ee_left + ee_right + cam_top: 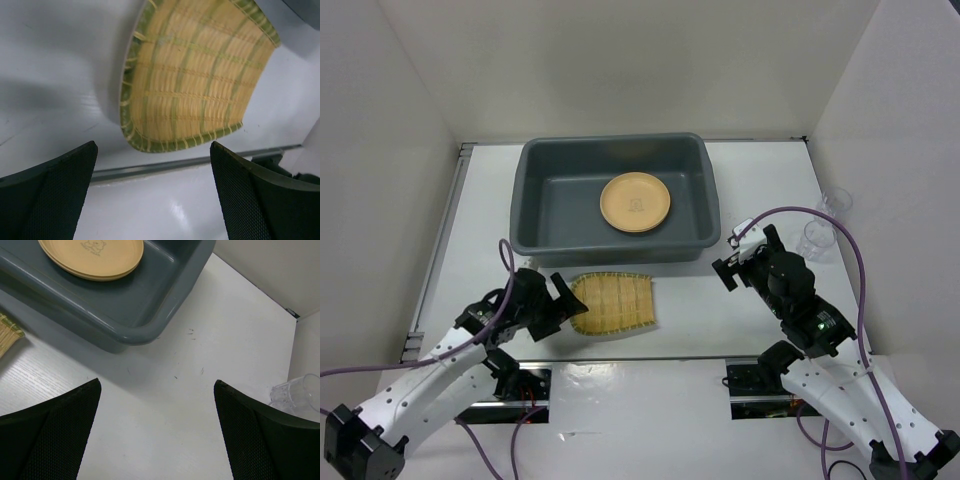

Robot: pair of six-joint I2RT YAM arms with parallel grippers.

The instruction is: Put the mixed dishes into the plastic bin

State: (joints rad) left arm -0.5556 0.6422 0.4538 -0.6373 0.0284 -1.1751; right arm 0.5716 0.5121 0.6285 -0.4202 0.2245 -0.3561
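- Mixed dishes, first the tan plate (636, 202): it lies flat on the floor of the grey plastic bin (568, 215), a little right of centre. You see it again in the right wrist view (95, 255). I cannot tell whether a second plate sits under it.
- The woven bamboo tray (613, 304) is outside the bin, flat on the white table (760, 180), just in front of the bin's near wall.
- Two clear plastic cups (837, 203) (817, 240) stand side by side at the table's right edge, against the side wall and apart from the bin. One shows at the edge of the right wrist view (300, 392).
- Your left gripper (576, 302) is at the tray's left end. Its jaws are spread wide and hold nothing. In the left wrist view the tray (195, 75) lies ahead of the two fingers (55, 195), not touched by them.
- Your right gripper (733, 252) hangs over bare table by the bin's near right corner (150, 320). Its jaws are also wide apart and empty, between the bin and the cups.
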